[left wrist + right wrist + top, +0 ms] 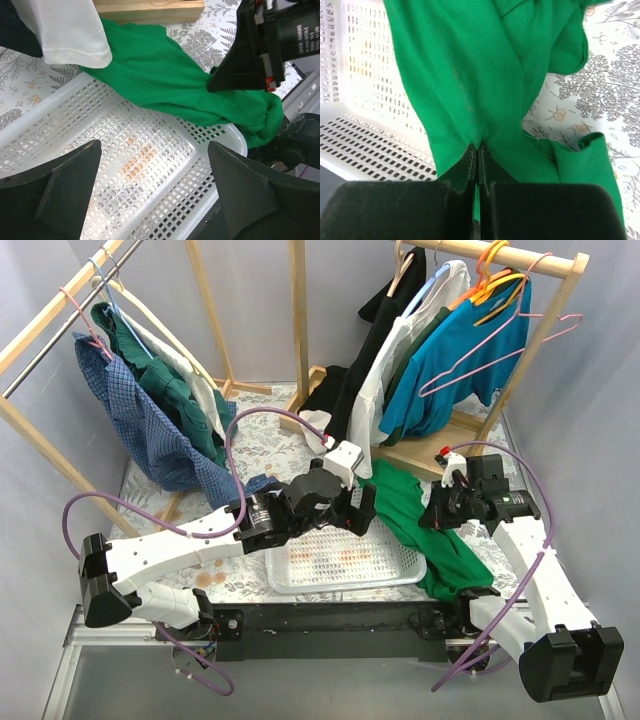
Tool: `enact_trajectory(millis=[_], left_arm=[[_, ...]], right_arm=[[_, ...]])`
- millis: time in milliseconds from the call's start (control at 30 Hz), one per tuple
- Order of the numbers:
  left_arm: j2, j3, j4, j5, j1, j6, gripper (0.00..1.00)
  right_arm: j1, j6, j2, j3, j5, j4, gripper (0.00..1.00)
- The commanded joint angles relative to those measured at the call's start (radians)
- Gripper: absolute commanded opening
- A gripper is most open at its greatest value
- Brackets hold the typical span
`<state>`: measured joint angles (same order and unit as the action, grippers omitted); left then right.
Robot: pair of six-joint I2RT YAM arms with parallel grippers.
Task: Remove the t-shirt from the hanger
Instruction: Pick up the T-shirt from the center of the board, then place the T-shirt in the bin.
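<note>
The right wrist view alone shows the right jaws clamped on the green t-shirt (470,75), which drapes across the right rim of the white basket (40,117), apparently onto the tabletop (600,90). The left jaws stand apart over the basket.

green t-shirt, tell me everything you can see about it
The green t-shirt is plain bright green, soft thin fabric, off any hanger and crumpled into a long twisted band. It runs from beside the wooden rack base across the floral cloth and drapes over the right corner of the white basket. The right gripper is shut on a fold, with creases converging there. A white sleeve hangs over its far end. The open left gripper is clear of it.
</note>
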<state>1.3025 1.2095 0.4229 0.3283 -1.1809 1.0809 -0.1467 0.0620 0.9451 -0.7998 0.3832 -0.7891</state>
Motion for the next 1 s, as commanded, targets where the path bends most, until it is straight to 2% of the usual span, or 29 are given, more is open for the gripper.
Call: enact_trajectory(millis=[0, 167, 333, 367, 600, 733, 900, 967], left_arm=[[-0.055, -0.011, -0.009, -0.002, 0.004, -0.01, 0.87], [-0.074, 0.004, 0.004, 0.021, 0.003, -0.016, 0.87], [-0.089, 0.041, 0.045, 0.058, 0.004, -0.022, 0.87], [-0.101, 0.045, 0.05, 0.061, 0.004, -0.022, 0.87], [-0.163, 0.081, 0.094, 0.14, 0.004, -0.022, 0.86], [-0.19, 0.108, 0.122, 0.186, 0.004, -0.024, 0.86], [-0.227, 0.108, 0.148, 0.248, 0.004, -0.016, 0.87], [-0.239, 0.108, 0.157, 0.262, 0.004, -0.016, 0.87]], right_arm=[[-0.007, 0.016, -0.026, -0.125, -0.024, -0.045, 0.01], [-0.007, 0.032, -0.039, -0.392, -0.024, -0.099, 0.01], [-0.007, 0.032, 0.056, -0.731, 0.014, -0.208, 0.01], [-0.007, 0.038, 0.072, -0.853, 0.029, -0.217, 0.01], [-0.008, 0.088, 0.23, -1.263, 0.233, -0.213, 0.01], [-0.007, 0.134, 0.271, -1.363, 0.388, -0.106, 0.01], [-0.008, 0.294, 0.218, -1.248, 0.583, 0.279, 0.01], [-0.007, 0.334, 0.219, -1.213, 0.603, 0.33, 0.01]])
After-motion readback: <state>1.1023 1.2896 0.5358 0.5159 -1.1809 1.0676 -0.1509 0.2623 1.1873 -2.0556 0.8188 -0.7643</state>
